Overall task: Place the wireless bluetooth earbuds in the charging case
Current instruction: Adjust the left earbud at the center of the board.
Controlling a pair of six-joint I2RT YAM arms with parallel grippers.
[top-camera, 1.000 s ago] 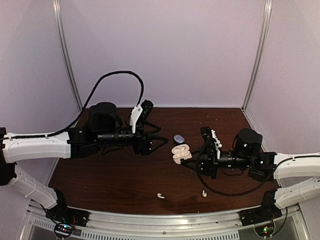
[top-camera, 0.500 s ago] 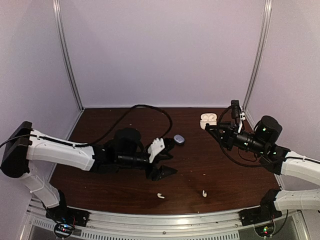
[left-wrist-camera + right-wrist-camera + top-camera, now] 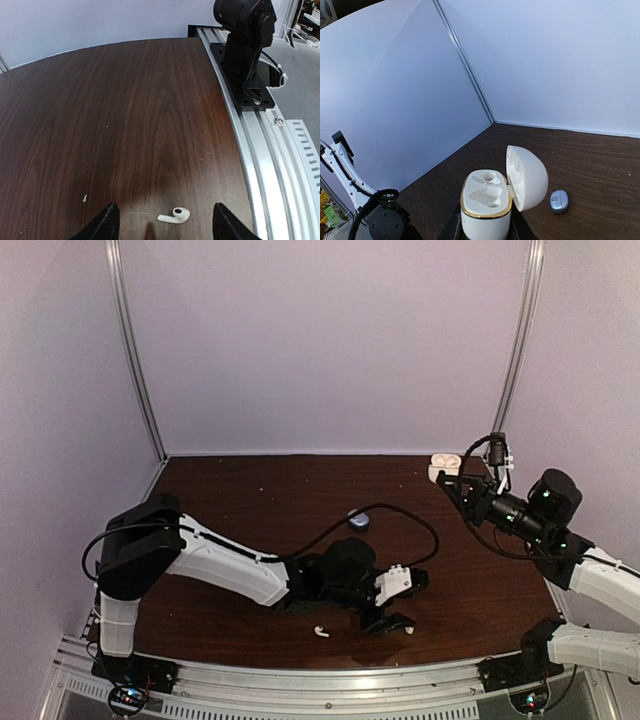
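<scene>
So the white earbud (image 3: 174,215) is lying flat on the counter (image 3: 250,500), stem pointing left in the left wrist view, right in the gap between the left jaws. Those jaws are spread wide, one tip on each side of it, neither one touching it. It's close to the front edge, where the metal rail (image 3: 260,160) runs along the wood, so there's not much margin on that side. Ahead of it the wood is bare all the way to the back wall.

A second white earbud (image 3: 321,631) sits further left along that same front edge, just beside the left arm's wrist and near the rail too.

The charging case (image 3: 487,200) is nowhere near them. The right jaws are clamped on its lower body and hold it up off the counter by the back right corner post (image 3: 515,350). Its lid (image 3: 527,177) is swung open to the right and both sockets show empty.

Between the two arms, around mid-counter, there's a small blue-grey case (image 3: 358,521) closed up, with the left arm's black cable (image 3: 420,525) looping past it. The right arm's base (image 3: 245,50) is bolted on the rail, well clear of the earbud.
</scene>
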